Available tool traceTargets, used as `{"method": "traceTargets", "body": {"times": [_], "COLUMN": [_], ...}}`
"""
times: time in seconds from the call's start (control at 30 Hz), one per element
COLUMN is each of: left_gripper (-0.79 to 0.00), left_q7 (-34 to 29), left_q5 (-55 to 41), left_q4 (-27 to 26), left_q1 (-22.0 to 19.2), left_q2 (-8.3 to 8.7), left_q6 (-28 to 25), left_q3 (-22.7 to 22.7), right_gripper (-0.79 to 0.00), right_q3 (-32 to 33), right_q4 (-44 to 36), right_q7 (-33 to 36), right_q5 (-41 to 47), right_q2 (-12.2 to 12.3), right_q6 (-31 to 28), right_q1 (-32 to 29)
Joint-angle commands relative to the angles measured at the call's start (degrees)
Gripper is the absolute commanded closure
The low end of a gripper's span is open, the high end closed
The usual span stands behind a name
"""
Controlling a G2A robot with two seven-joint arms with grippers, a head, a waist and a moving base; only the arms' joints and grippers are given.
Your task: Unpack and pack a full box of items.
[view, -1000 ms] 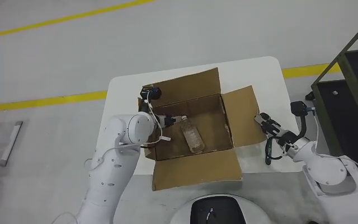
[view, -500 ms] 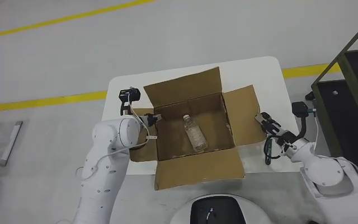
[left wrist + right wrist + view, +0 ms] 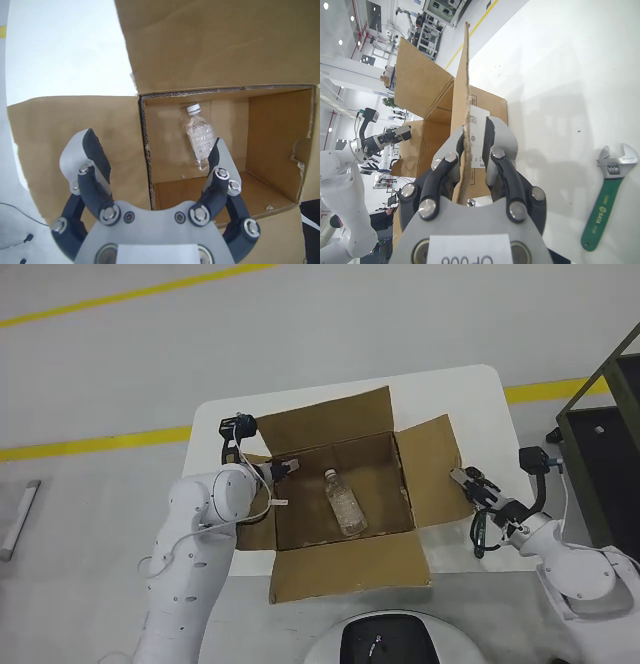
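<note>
An open cardboard box (image 3: pixel 350 565) stands mid-table with its flaps spread. A clear plastic bottle (image 3: pixel 343 504) with a white cap lies on the box floor. My left gripper (image 3: pixel 287 469) hangs open over the box's left wall. In the left wrist view the bottle (image 3: pixel 200 135) lies beyond the open left gripper (image 3: pixel 160 147), inside the box (image 3: pixel 272 140). My right gripper (image 3: pixel 462 477) is at the outer edge of the right flap (image 3: pixel 435 464). In the right wrist view that flap (image 3: pixel 461 75) runs edge-on between the parted fingers of the right gripper (image 3: pixel 475 130).
A green-handled adjustable wrench (image 3: pixel 607 195) lies on the white table (image 3: pixel 460 389) beside the right gripper, seen from above as the wrench (image 3: pixel 477 534). A dark metal rack (image 3: pixel 600 434) stands off the table's right side.
My left gripper swung out to the left from just inside the box's left wall, then came back over the left wall. The box shifted slightly. The right arm barely moved.
</note>
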Motion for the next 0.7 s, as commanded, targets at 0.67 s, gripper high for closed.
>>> {"method": "traceTargets", "body": {"times": [0.67], "left_gripper": [-0.785], "left_q7": [0.3], "left_q5": [-1.0], "left_q4": [-3.7], "left_q1": [0.9], "left_q2": [-0.08], "left_q6": [0.0], "left_q3": [0.0], "right_gripper": [-0.785], "right_q3": [11.0], "right_q4": [-19.4], "right_q7": [21.0], "right_q5": [-34.8], "right_q2": [2.7], "right_q6": [15.6], "right_q1": [-12.0]}}
